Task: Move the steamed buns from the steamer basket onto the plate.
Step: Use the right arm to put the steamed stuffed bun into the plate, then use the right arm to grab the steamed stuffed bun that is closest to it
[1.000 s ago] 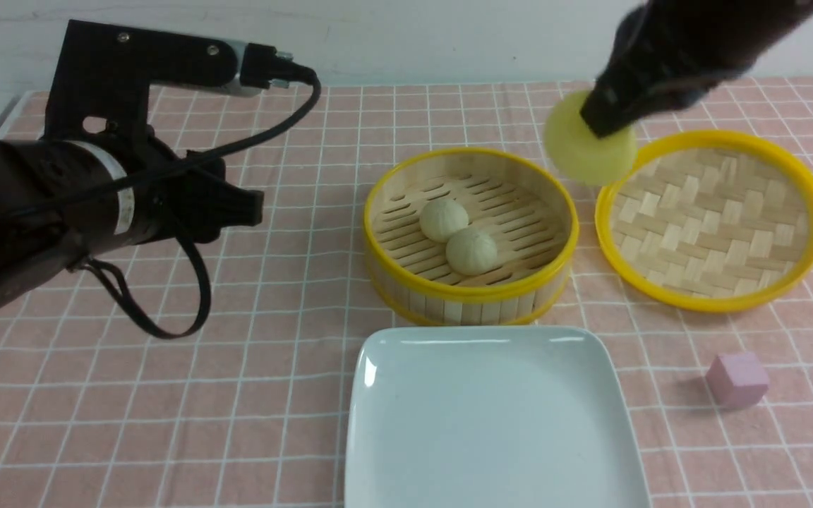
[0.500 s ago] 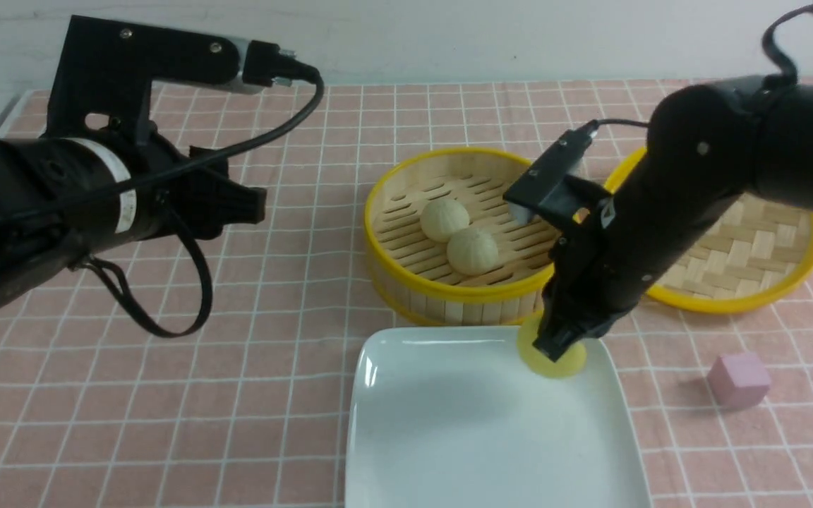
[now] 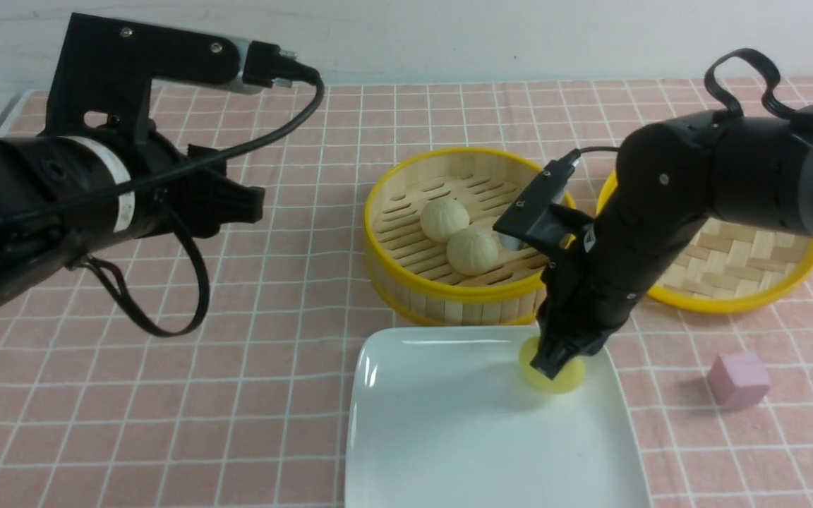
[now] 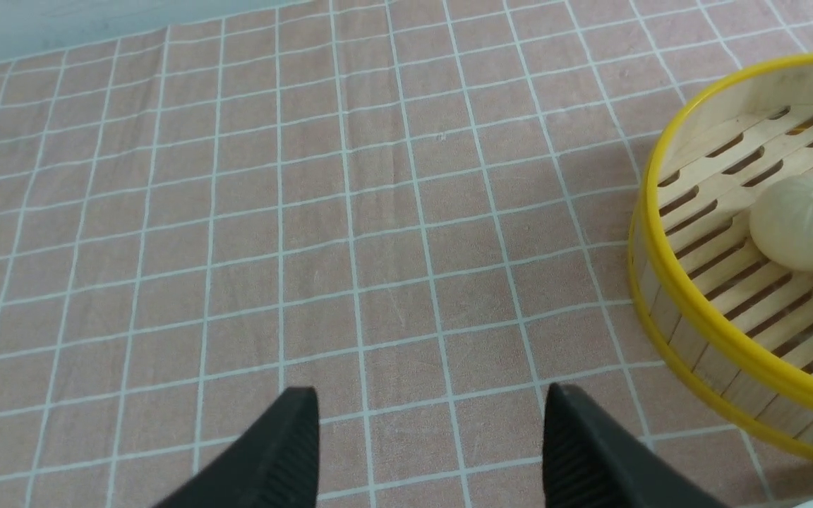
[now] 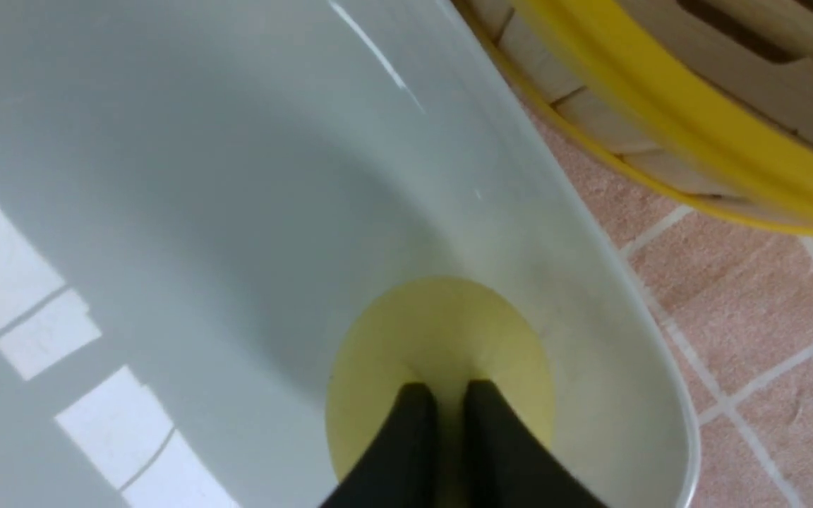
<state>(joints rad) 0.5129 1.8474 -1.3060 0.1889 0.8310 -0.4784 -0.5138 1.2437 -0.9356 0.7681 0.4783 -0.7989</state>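
Here, the right tool, pinched nearly closed on the pale yellow bun at the far right corner of the plate, should open gently and lift straight up lest it roll; two beige buns lie in the steamer basket, left tool agape, empty.

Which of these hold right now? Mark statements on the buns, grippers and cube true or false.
1. Two beige buns lie in the steamer basket. True.
2. The right gripper is shut on the yellow bun over the plate. True.
3. The left gripper holds a bun. False: it is open and empty above the tablecloth.
4. The pink cube sits on the plate. False: it sits on the tablecloth, right of the plate.
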